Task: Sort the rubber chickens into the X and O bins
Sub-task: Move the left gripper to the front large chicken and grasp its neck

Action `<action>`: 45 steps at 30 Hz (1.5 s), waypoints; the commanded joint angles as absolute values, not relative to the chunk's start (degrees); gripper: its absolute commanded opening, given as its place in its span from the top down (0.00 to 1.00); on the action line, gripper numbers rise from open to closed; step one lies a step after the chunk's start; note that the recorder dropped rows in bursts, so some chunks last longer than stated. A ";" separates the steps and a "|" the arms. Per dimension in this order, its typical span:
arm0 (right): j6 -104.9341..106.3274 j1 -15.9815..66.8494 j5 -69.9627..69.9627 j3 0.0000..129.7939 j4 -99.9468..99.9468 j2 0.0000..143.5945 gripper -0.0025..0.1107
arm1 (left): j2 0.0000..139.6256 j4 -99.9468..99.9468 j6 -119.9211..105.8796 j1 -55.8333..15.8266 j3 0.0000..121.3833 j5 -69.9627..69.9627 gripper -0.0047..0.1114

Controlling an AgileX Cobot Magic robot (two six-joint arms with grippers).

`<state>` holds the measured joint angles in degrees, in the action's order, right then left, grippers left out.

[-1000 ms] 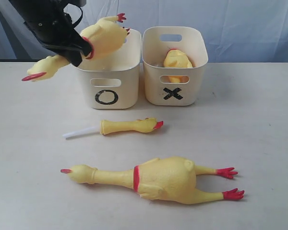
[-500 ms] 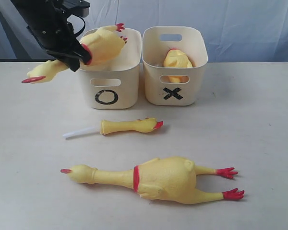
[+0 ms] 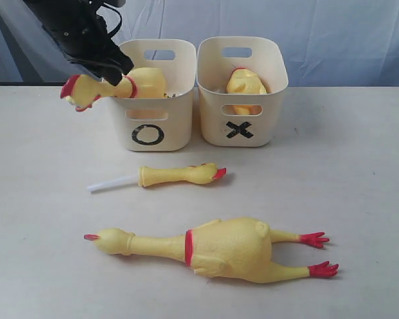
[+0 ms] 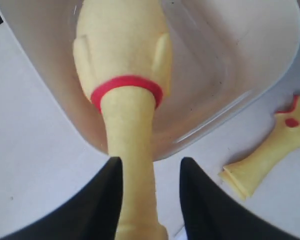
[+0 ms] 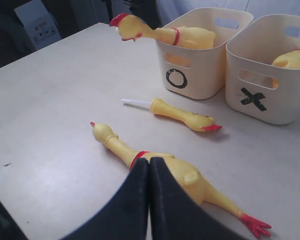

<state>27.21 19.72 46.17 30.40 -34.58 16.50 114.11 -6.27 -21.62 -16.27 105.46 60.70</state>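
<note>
My left gripper [image 4: 151, 167] hangs at the far left with its fingers spread either side of a rubber chicken's [image 3: 143, 83] neck, not pinching it. One finger seems to brush the neck, though the wrist view is too close to be sure. The chicken's body lies in the O bin [image 3: 149, 123], and its neck and head stick out over the left rim. To the right, the X bin [image 3: 266, 100] holds another chicken [image 3: 245, 85]. Nearer, the slim chicken [image 3: 179, 175] and the large chicken [image 3: 226, 249] lie on the table [image 3: 346, 173], unsorted. My right gripper [image 5: 149, 167] is pressed together, holding nothing, off to the right of the large one.

The risk is the overhang. The head's weight could lever the chicken out over the rim, or a rubbing finger could drag it out as I lift away.

The bin wall hides how deep the body sits, and its feet are out of sight.
</note>
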 commanded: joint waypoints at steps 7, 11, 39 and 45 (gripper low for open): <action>27.18 19.43 45.85 30.03 -34.64 16.16 0.99 | 111.86 -9.53 -20.17 -16.74 111.07 59.57 0.64; 27.18 19.43 45.85 30.03 -34.64 16.16 0.99 | 108.83 -14.49 -20.85 -16.74 111.47 63.32 0.65; 27.18 19.43 45.85 30.03 -34.64 16.16 0.99 | 97.50 -8.12 -31.70 -36.04 82.29 66.66 0.65; 27.18 19.43 45.85 30.03 -34.64 16.16 0.99 | 91.69 -8.68 -33.80 -40.12 75.22 67.29 0.65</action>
<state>27.21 19.72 46.17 30.40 -34.58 16.50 94.81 -8.05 -32.45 -38.44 77.86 66.72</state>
